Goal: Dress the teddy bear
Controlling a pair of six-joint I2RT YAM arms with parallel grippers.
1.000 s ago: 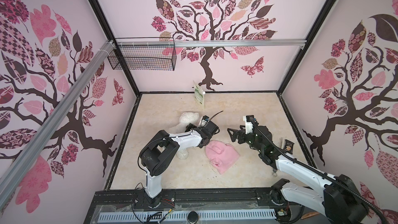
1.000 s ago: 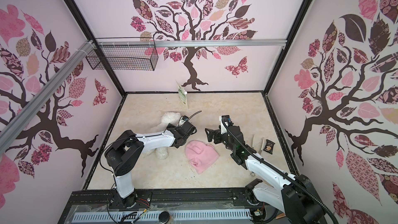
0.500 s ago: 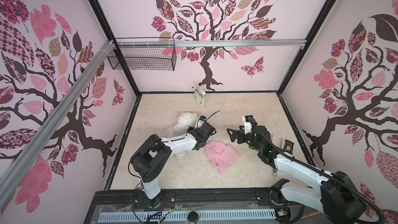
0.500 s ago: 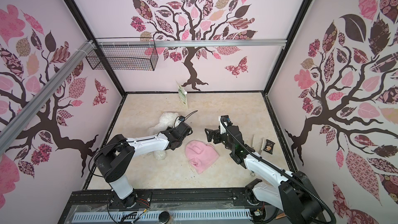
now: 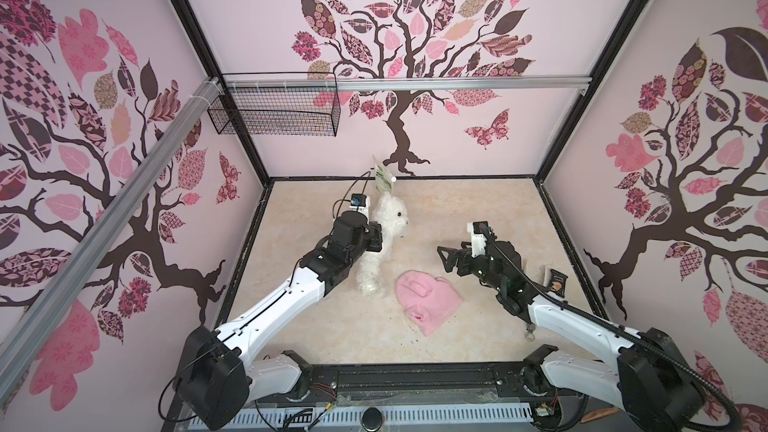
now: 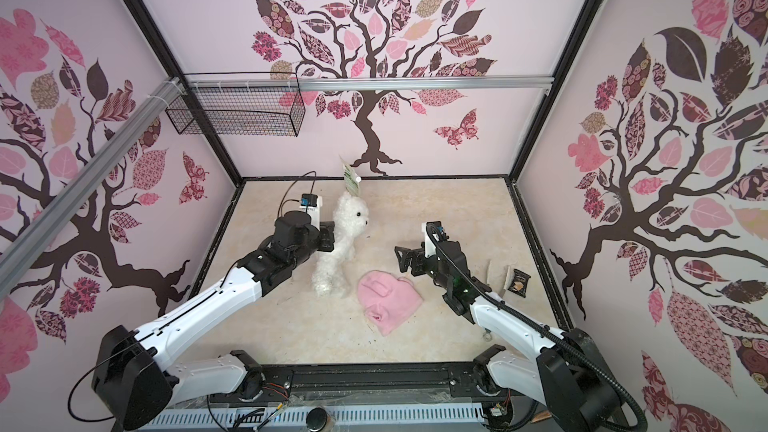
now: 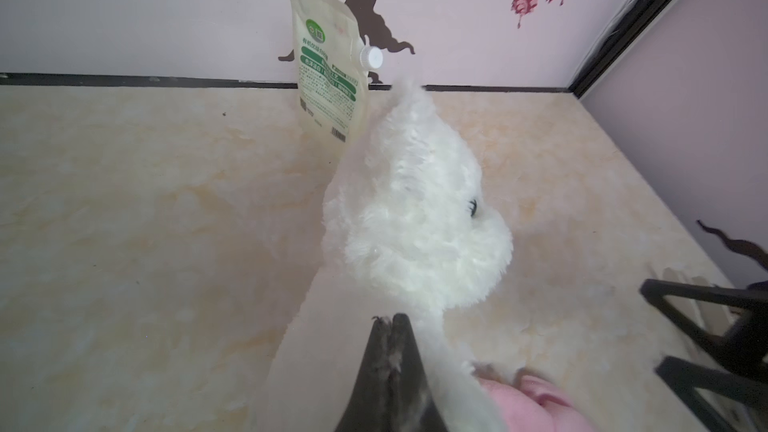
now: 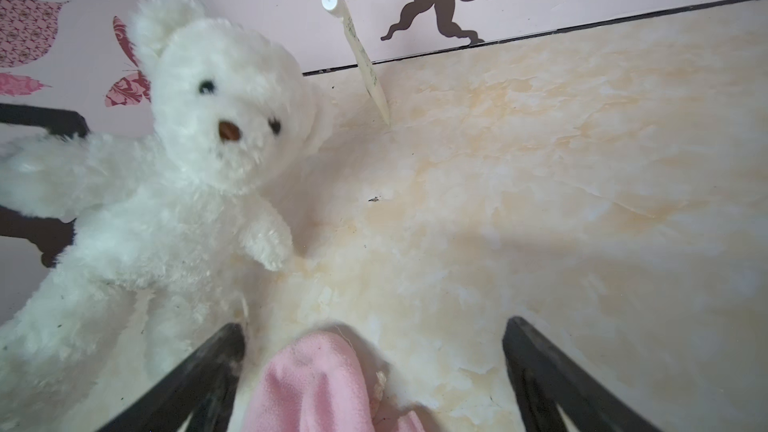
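The teddy bear [image 5: 384,238] is upright near the middle of the cream marbled table [image 5: 465,209], its head raised toward the back wall and its legs reaching down to the table surface just left of the pink hooded top [image 5: 428,299]. The left hand [image 7: 390,326] has its two dark fingers [image 7: 376,367] pressed flat together, and white fur lies right against them; in both top views this hand sits at the bear's near arm and flank, so it appears to be pinching the plush there, though the exact fold it grips is hidden. The right hand [image 8: 370,367] is spread wide and holds nothing; in a top view it hangs [image 6: 405,261] above the table just right of the bear, over the far edge of the pink top, which lies flat. A pale green-labelled spout pouch [image 7: 328,68] leans against the back wall just behind the bear's head. Small packets [image 5: 555,280] lie near the right edge of the table.
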